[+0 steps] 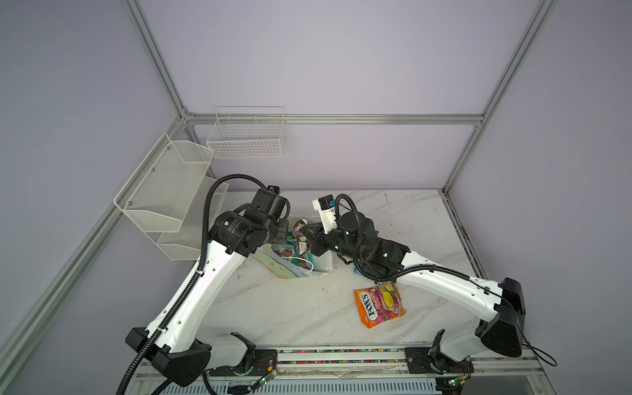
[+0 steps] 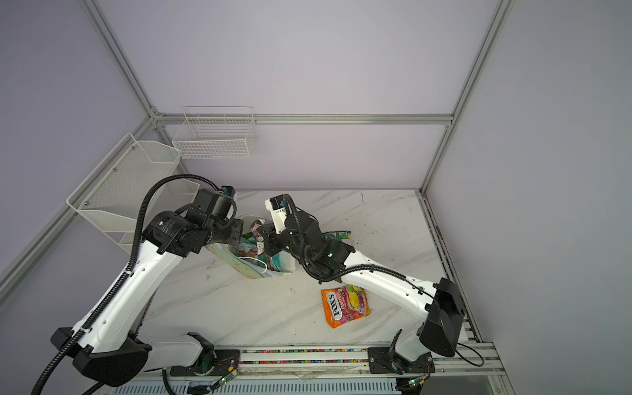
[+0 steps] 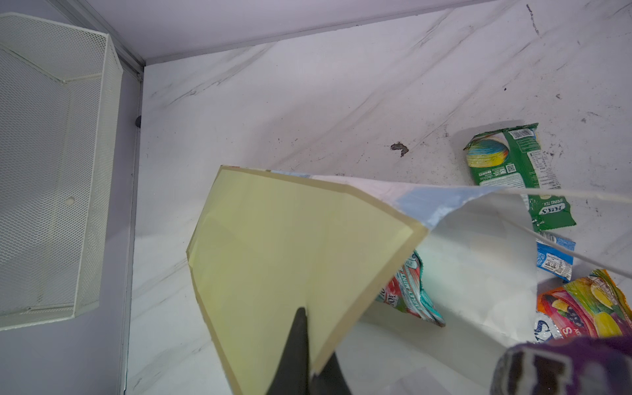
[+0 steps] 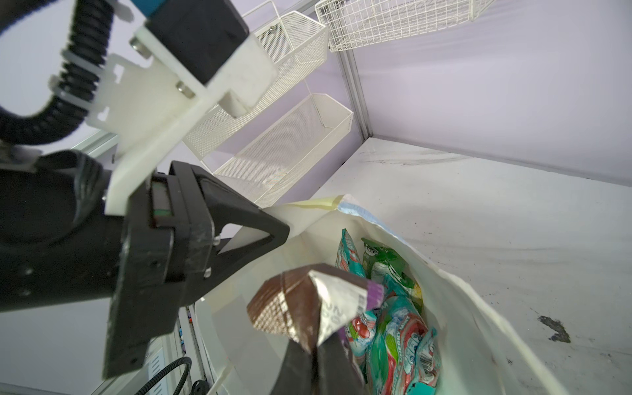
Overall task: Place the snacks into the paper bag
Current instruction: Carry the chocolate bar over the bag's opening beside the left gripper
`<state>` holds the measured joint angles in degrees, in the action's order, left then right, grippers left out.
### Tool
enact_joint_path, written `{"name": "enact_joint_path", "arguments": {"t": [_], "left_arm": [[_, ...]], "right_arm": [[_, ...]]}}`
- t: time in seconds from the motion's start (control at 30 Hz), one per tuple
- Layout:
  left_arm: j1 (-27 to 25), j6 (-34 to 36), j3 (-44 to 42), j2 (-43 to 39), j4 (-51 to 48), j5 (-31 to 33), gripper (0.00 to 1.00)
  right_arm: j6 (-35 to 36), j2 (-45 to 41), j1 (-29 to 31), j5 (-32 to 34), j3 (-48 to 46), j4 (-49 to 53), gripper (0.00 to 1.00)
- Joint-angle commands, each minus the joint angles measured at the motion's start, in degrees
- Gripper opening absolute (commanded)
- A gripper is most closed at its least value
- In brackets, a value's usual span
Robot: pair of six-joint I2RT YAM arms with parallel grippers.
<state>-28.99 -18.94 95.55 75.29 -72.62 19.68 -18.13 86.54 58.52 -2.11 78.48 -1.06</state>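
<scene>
Paper bag (image 1: 273, 266), white with a sky-and-field print and cord handles: sits mid-table on the marble tabletop (image 1: 290, 307), leaning, mouth open, between the two arms. Rim: pinched by the left gripper (image 3: 309, 349), jaws clamped on the folded top edge, which holds the mouth wide. Contents, as seen from the right wrist: teal packets (image 4: 396, 342), at least two, lying against the far wall, and one green packet (image 4: 383, 260) upright behind them. Item in transit: dark wrapper (image 4: 294, 304), brown with a purple end, gripped by one corner in the right gripper (image 4: 316, 355), jaws closed on it, poised just over the open mouth and not yet let go. Items outside the bag: orange FOX'S bag (image 1: 379, 304), flat on the tabletop toward the near edge, beside the right arm; second green packet (image 3: 502, 160), flat beyond the bag; small blue packet (image 3: 554, 260), near it and largely hidden under the right arm in both top views. Surroundings: white mesh baskets (image 1: 164, 191) on the left wall, not involved. Progress, by estimate: about half; one drop is pending and three pickups are left.
</scene>
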Motion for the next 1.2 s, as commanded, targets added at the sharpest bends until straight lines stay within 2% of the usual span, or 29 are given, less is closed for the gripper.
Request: {"name": "enact_joint_path", "arguments": {"t": [0.0,1.17], "left_arm": [[-0.35,-0.59,2.71,-1.16,0.70,-0.42,0.00],[-0.54,-0.83,2.93,-1.90,0.33,-0.33,0.00]], "right_arm": [[-0.06,0.48,0.23,0.92,2.12,-2.61,0.00],[-1.62,3.70,0.80,0.09,4.71,-2.59,0.00]]}}
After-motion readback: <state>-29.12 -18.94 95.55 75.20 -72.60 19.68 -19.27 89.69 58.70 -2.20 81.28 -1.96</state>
